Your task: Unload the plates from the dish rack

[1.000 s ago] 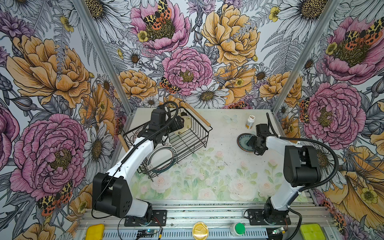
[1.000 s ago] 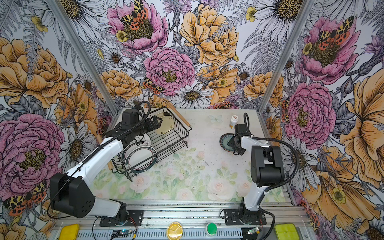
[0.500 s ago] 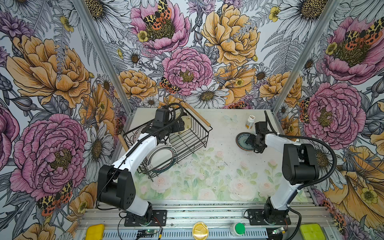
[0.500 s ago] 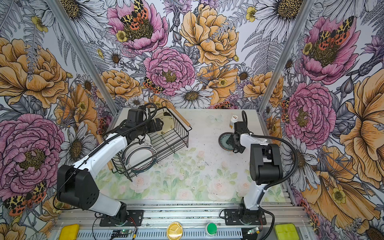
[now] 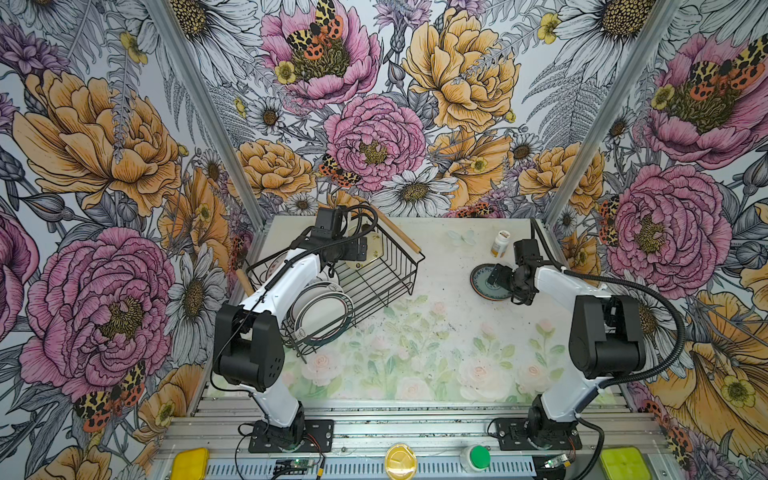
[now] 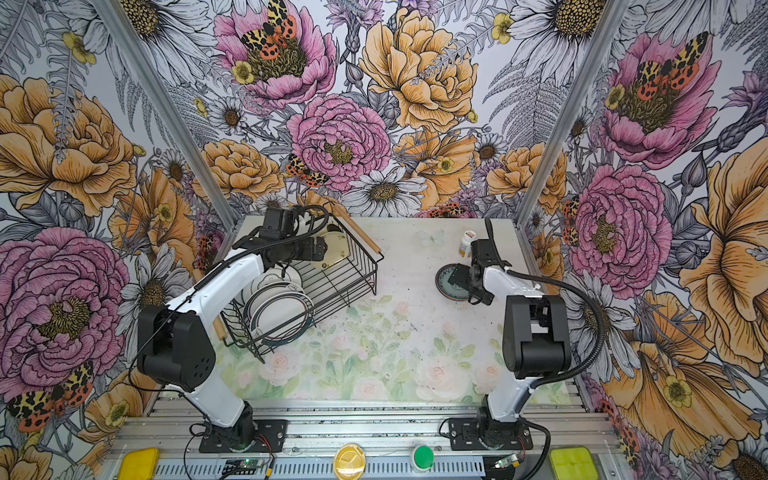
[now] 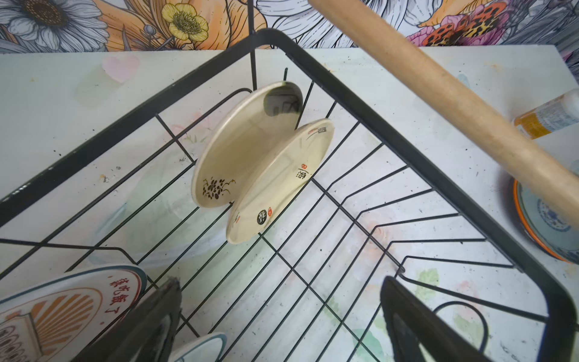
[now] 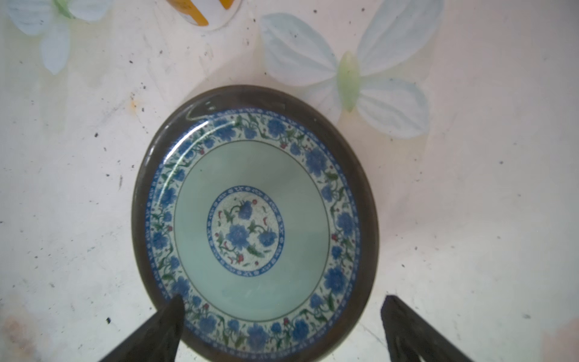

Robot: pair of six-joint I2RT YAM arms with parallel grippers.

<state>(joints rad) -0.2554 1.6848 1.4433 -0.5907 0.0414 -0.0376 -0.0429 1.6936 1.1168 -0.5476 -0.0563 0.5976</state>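
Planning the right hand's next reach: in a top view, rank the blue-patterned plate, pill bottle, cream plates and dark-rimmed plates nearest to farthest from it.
1. blue-patterned plate, directly beneath the right hand.
2. pill bottle, just behind it, toward the back wall.
3. cream plates, far end of the dish rack.
4. dark-rimmed plates, the rack's near end.
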